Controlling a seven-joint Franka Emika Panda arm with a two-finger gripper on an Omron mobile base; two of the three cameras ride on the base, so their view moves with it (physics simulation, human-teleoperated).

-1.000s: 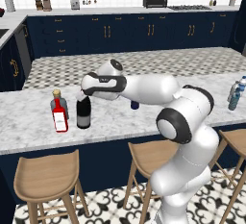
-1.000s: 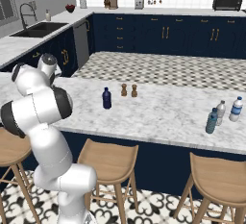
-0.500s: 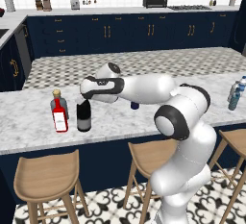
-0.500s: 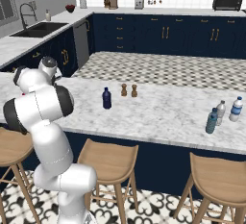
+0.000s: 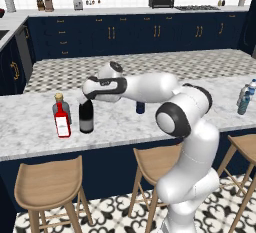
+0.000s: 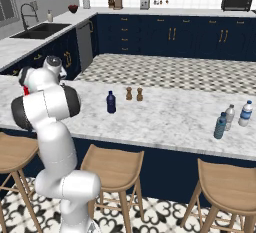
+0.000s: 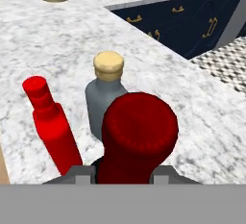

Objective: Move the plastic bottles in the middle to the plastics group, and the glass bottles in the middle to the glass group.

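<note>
Gripper is clamping the wine bottle by its neck, fingers snug on both sides. Bottle is standing upright on the counter, hanging straight below the hand, just beside the red bottle.

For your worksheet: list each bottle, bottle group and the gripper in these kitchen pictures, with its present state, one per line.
wine bottle: upright on counter, neck between gripper fingers
gripper: shut on wine bottle
red bottle: upright, beside wine bottle
clear-grey bottle: upright, stoppered
navy bottle: upright, mid-counter
water bottles: upright, capped
</note>
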